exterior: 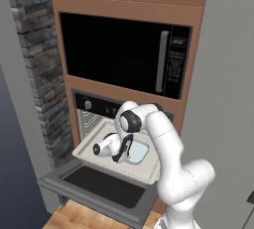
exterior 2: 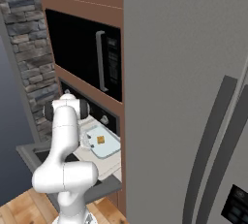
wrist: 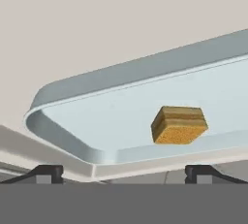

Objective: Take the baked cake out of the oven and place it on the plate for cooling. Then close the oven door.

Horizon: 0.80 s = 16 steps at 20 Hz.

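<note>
Cake (wrist: 179,125) sits loose on the pale blue-grey tray (wrist: 72,131), which rests on the rack (exterior: 94,158) drawn out of the oven (exterior: 89,116) over the lowered oven door (exterior: 99,186), presumably so the arm can reach it from above; the gripper (wrist: 123,172) hovers just short of the tray's near rim, fingers spread wide and holding nothing, the cake lying a little right of centre between them; I judge it is lining up to grasp.
</note>
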### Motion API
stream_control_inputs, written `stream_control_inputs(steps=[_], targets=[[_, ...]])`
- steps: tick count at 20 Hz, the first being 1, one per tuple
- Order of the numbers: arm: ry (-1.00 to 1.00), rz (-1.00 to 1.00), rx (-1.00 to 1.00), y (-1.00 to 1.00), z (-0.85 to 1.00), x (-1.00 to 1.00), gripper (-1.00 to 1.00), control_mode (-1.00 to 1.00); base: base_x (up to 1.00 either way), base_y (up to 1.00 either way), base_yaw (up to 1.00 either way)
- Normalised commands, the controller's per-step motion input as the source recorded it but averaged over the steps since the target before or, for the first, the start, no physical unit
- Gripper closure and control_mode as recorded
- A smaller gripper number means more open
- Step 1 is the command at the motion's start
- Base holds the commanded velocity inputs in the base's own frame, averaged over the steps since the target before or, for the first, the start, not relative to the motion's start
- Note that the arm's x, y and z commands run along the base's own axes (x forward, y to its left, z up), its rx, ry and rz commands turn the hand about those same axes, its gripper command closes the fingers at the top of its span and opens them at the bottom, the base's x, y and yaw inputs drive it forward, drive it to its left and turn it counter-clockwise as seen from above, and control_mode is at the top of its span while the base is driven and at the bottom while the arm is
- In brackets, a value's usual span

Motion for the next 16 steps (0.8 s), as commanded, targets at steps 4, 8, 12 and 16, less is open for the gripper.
stream_control_inputs(steps=[4,8,12,16], targets=[[-0.12,-0.24,-0.11,0.01,-0.01,0.36,-1.00,-1.00,0.00,0.00,0.00],[0.00,-0.19,-0.04,0.00,-0.01,0.55,-1.00,-1.00,0.00,0.00,0.00],[0.01,-0.12,-0.01,0.00,-0.03,0.46,-1.00,-1.00,0.00,0.00,0.00],[0.00,-0.06,-0.01,0.00,-0.39,0.15,-1.00,-1.00,0.00,0.00,0.00]])
